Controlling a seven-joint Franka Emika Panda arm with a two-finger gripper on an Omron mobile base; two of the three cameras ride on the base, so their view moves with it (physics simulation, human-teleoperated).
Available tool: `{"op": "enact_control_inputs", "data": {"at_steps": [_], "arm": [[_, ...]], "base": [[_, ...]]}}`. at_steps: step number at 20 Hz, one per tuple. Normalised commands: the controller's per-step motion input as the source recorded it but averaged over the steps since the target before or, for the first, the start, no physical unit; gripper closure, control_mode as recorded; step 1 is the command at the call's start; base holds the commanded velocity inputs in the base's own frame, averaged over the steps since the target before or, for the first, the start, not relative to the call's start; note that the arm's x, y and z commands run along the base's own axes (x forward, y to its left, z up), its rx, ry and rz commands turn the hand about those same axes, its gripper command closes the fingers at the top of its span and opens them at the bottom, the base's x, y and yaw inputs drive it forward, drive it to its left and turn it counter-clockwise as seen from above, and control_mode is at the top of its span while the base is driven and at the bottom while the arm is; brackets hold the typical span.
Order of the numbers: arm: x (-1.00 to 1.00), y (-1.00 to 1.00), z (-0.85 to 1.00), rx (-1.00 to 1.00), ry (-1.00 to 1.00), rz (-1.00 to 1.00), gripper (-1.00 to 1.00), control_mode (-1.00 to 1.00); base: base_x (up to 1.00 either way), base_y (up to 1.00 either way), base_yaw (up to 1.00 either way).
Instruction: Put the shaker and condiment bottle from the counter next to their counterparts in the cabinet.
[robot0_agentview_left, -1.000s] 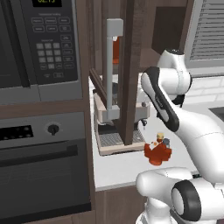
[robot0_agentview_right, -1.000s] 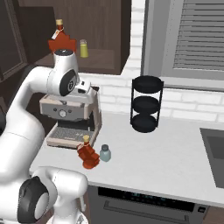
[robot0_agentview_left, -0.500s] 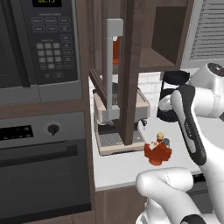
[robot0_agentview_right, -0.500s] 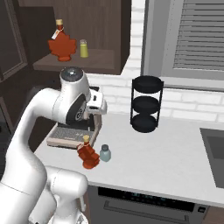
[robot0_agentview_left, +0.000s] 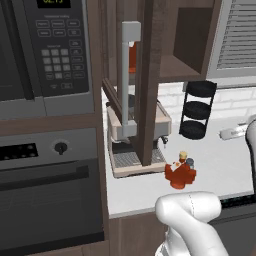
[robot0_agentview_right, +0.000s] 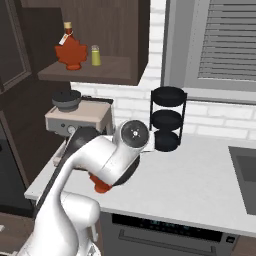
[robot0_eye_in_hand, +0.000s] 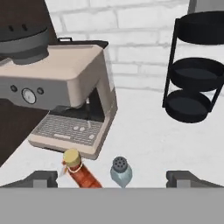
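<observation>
From my hand camera I see the hand (robot0_eye_in_hand: 112, 177) spread wide, its two dark fingertips (robot0_eye_in_hand: 41, 178) sitting far apart at the bottom corners of the frame, holding nothing. Between them, low in the middle of the frame, stand the two things I am after. The condiment bottle (robot0_eye_in_hand: 80, 174) is left of centre, its tan-yellow cap toward me and its orange-red body cut off by the bottom edge. The shaker (robot0_eye_in_hand: 120, 170) is just beside it on the right, small, pale and see-through with a dark dotted cap. Both rest on the white counter (robot0_eye_in_hand: 148, 144), apart from the fingertips.

In the left base view the bottle (robot0_agentview_left: 180, 172) sits lower right of centre with the shaker (robot0_agentview_left: 189, 163) close behind it, in front of the coffee machine (robot0_agentview_left: 137, 145). In the right base view only a red sliver of the bottle (robot0_agentview_right: 102, 186) peeks out under my arm.

The cabinet (robot0_agentview_right: 107, 45) stands open at the upper left of the right base view. On its shelf are a matching leaf-shaped bottle (robot0_agentview_right: 70, 49) and, just to its right, a small yellowish shaker (robot0_agentview_right: 95, 55). The door's long silver handle (robot0_agentview_left: 127, 75) shows upper centre in the left view.

A black three-tier rack (robot0_eye_in_hand: 197, 74) of round trays stands at the right against the white brick wall (robot0_eye_in_hand: 140, 39). The coffee machine is beige with a grey drip grate.
</observation>
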Motion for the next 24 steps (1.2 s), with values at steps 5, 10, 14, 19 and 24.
{"op": "enact_control_inputs", "data": {"at_steps": [5, 10, 14, 19, 24], "arm": [[-0.31, -0.32, -0.57, 0.11, -0.25, 0.71, -1.0, -1.0], [-0.15, 0.1, -0.68, 0.0, -0.06, 0.6, -1.0, -1.0], [0.0, 0.01, -0.02, 0.0, -0.07, 0.03, -1.0, -1.0], [0.0, 0.36, 0.0, 0.0, -0.13, 0.0, -1.0, -1.0], [0.01, 0.66, -0.06, 0.0, -0.13, 0.0, -1.0, -1.0]], "base": [[0.0, 0.0, 0.0], [0.0, 0.0, 0.0], [0.0, 0.0, 0.0], [0.0, 0.0, 0.0], [0.0, 0.0, 0.0]]}}
